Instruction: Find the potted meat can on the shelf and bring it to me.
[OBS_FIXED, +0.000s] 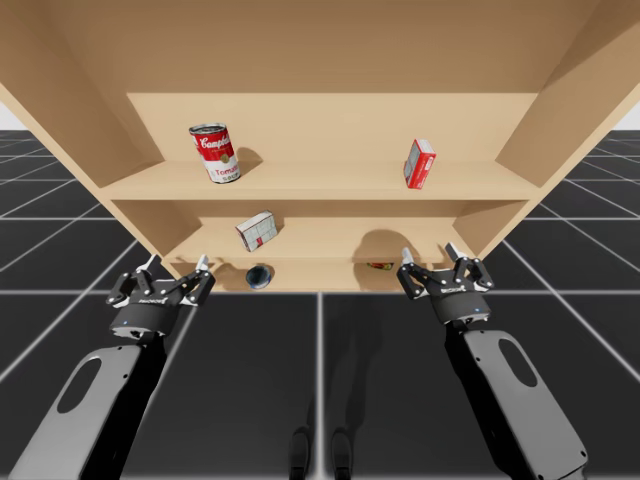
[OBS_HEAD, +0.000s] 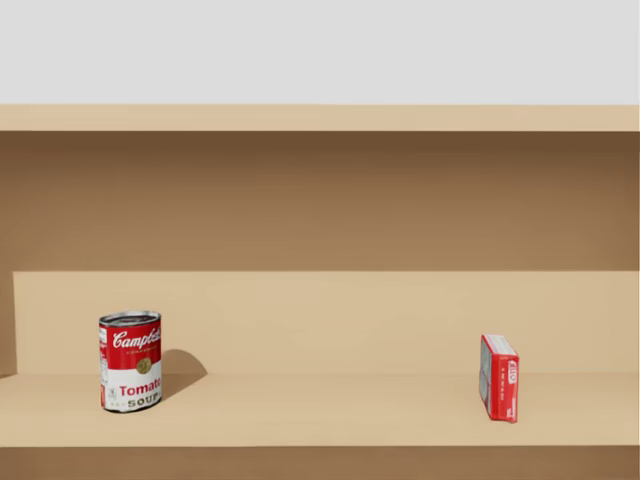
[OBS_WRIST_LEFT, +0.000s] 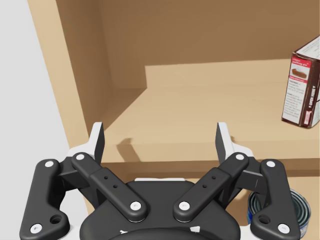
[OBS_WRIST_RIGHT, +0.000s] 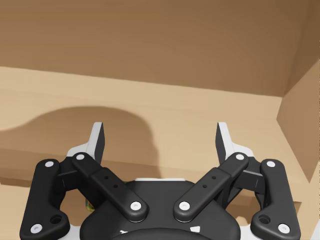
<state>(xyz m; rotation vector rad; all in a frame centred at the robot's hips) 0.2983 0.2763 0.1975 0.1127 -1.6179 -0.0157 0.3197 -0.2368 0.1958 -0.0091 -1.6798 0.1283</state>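
1. Nearest in the high view, my left end effector (OBS_FIXED: 177, 263) and my right end effector (OBS_FIXED: 428, 252) hang before the open wooden shelf (OBS_FIXED: 330, 185). Each has its fingers spread apart with nothing between them, and both wrist views show the same spread.
2. The dark blue metal can (OBS_FIXED: 259, 275), which I take for the potted meat can, lies on the lowest level at the shelf's front. It is at 3 o'clock from my left end effector and between the two end effectors. In the left wrist view it sits just beside that end effector's right finger, tucked under the front lip of the middle board (OBS_WRIST_LEFT: 175, 167).
3. A small red-and-yellow thing (OBS_FIXED: 379, 266) lies at 9 o'clock from my right end effector, too small to name.
4. On the middle board a white-and-brown cardboard box (OBS_FIXED: 257, 231) stands tilted, at 2 o'clock from my left end effector. The left wrist view shows it ahead of the fingers, off to their right side.
5. Farthest, on the top board, a red-and-white cylindrical soup can (OBS_FIXED: 214, 152) stands upright at 12 o'clock from my left end effector. A flat red cardboard box (OBS_FIXED: 420, 163) stands on edge at 12 o'clock from my right. The head view faces these two head-on, well apart.
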